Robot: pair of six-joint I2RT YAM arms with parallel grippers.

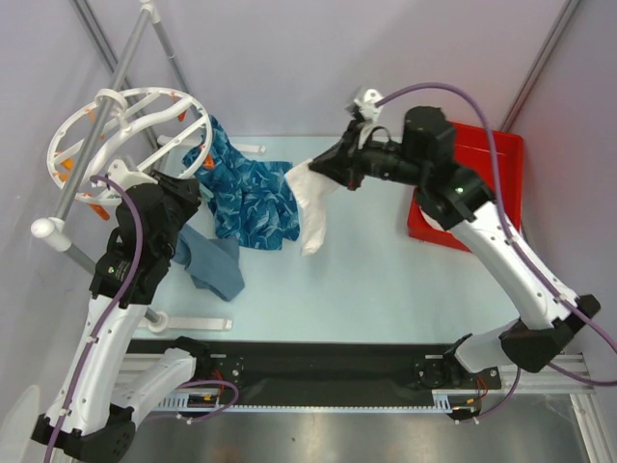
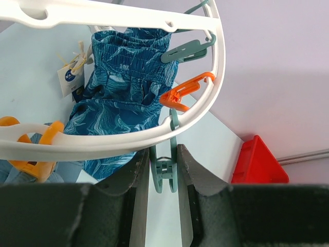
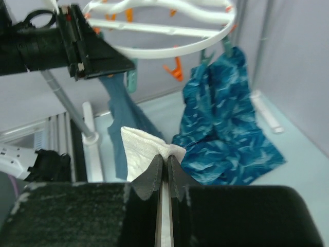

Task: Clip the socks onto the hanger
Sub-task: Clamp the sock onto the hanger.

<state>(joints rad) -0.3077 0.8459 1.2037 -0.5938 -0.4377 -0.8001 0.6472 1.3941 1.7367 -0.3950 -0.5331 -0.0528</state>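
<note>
Left wrist view, closest in: my left gripper is squeezed narrow on a teal clip, which fills the slot between the two fingers. That clip hangs from the rim of the white hanger. A little further along the rim an orange clip sticks out. Behind it a blue patterned cloth with a paper tag hangs from the ring. A corner of the red bin shows far off on my right.

On the right wrist camera, my right gripper is pinched tight on a white sock, a fold of it bunched just above the fingertips. Beyond it hangs a grey-blue garment, with the hanger ring higher up and further back.

From the top camera I see the sock dangling from the right gripper above the table. It is just beside the right edge of the blue cloth and apart from the hanger ring. The ring sits tilted at far left against a grey rack pole.
</note>
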